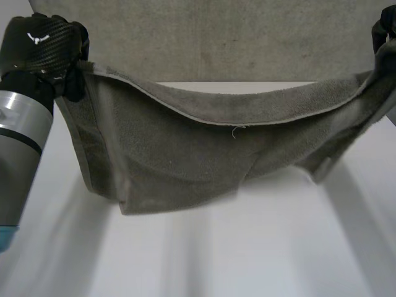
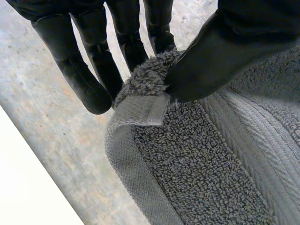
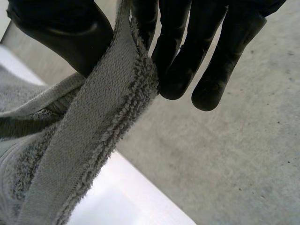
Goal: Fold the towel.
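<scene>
Towel [image 1: 185,161] hung as a slack grey sling over the white bench [image 1: 260,253] in the lower part of the head view. Its lowest folds dangled at lower centre-left, and whether they brushed the bench could not be told. Higher up, its hemmed top edge sagged in a curve through mid-frame. At the upper left the left hand [image 1: 44,38] pinched one top corner between thumb and fingers. At the upper right edge the right hand [image 1: 383,32] clamped the opposite corner the same way, with the cloth drawn into a narrow strip there. Beyond both lay a mottled grey surface [image 1: 235,37].

Each grip looked like only a small bite on a corner, so the hanging weight could pull one free and drop that end. The uneven, bunched lower edge could also land crooked on the bench. The towel's long axis ran across the frame from hand to hand, its broad face toward the camera.
</scene>
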